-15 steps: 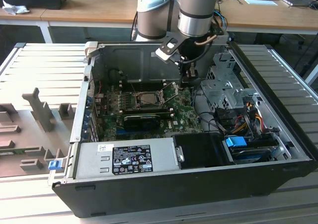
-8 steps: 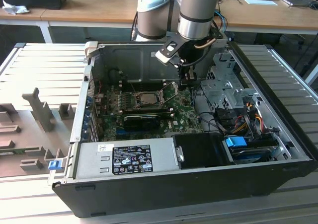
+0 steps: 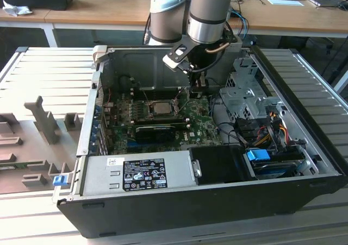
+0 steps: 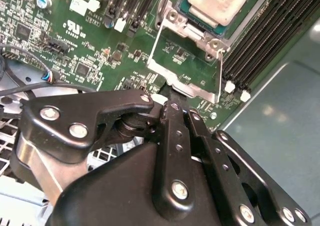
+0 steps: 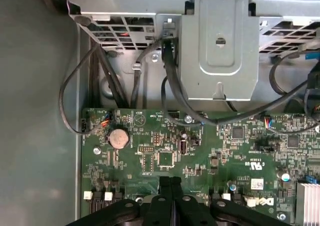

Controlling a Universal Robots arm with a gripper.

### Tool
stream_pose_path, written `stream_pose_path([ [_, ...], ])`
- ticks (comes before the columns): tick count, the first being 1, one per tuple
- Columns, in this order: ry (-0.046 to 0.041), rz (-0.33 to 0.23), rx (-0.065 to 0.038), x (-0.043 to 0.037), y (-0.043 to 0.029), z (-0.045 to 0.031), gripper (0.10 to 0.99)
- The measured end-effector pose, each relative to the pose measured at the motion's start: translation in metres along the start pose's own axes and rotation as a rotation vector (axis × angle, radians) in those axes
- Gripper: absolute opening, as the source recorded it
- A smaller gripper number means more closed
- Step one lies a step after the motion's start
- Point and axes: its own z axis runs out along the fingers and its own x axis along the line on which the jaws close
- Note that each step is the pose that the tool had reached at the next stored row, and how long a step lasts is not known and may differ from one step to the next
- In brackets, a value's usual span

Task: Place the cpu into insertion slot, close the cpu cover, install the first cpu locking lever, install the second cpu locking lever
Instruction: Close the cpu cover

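Claw (image 4: pixel 169 104): fingers pressed together, nothing seen between them; tips just beside the cover's free edge, contact unclear.
Cpu (image 4: pixel 220 3): seated flat in the slot (image 4: pixel 187 10), grey top up.
Cover (image 4: pixel 185 80): swung open off the slot, hinged at the slot's edge, board showing through its window.
Board (image 3: pixel 201 128): lies in the open case (image 3: pixel 163 201); slot near its middle.

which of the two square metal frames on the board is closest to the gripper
The cpu cover, the open frame with green board showing through; the insertion slot beyond it holds the cpu.
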Motion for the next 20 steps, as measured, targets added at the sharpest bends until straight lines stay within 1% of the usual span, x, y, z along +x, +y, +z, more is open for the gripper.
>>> stream_pose_path([
  [5, 0.0003, 0.000, 0.000, 0.0001, -0.0034, 0.0002, 0.106],
  [16, 0.0001, 0.000, 0.000, 0.0004, -0.0147, 0.0001, 0.106],
  [20, 0.0001, 0.000, 0.000, 0.0005, -0.0158, 0.0001, 0.106],
])
